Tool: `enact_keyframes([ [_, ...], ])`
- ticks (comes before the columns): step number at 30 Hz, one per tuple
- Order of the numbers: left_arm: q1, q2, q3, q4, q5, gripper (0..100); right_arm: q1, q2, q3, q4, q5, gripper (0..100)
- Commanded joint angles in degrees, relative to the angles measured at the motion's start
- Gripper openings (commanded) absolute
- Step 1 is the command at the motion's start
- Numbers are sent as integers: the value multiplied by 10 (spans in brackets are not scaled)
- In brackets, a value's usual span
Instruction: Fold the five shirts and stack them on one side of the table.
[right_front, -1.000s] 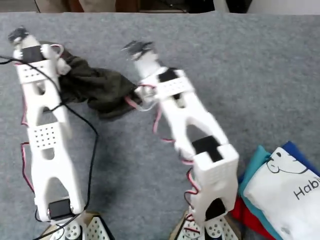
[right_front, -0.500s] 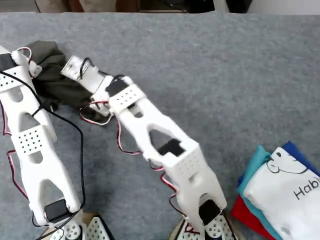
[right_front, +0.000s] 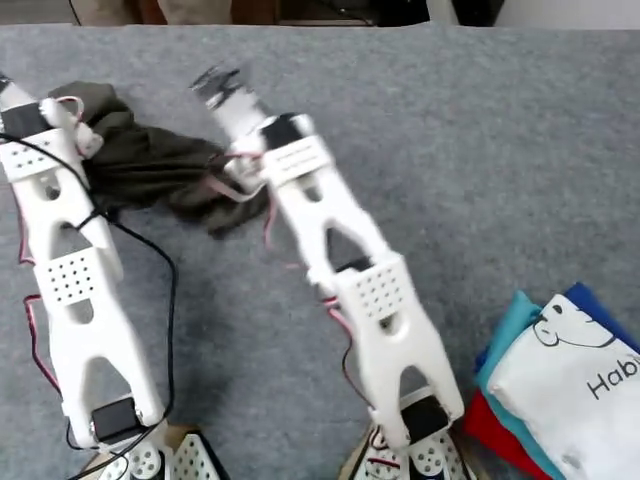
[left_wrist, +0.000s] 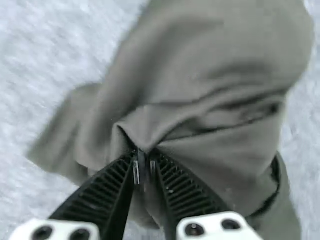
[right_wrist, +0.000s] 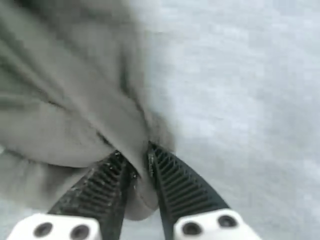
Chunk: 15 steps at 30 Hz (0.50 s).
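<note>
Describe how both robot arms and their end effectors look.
The left arm and right arm are white plastic shells with cut-outs, perforated panels and black motors. A black cable loops beside the left; red wires trail the right. The left end effector and right end effector have black ribbed fingers.

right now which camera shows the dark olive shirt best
The high view: it shows most of the crumpled olive shirt, bunched between both arms. The left wrist view shows close-up folds pinched in the left tool; the right wrist view shows one fold pinched in the right tool.
</note>
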Motion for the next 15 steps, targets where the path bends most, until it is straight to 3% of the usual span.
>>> enact_keyframes([
  [1,11,-42,-26,12,0,45,73,7,-66,8,-31,6],
  [8,-14,-66,-25,19,52,273,168,25,-125,24,-55,5],
  [15,-113,-33,-22,-55,113,289,276,26,-163,18,-83,5],
])
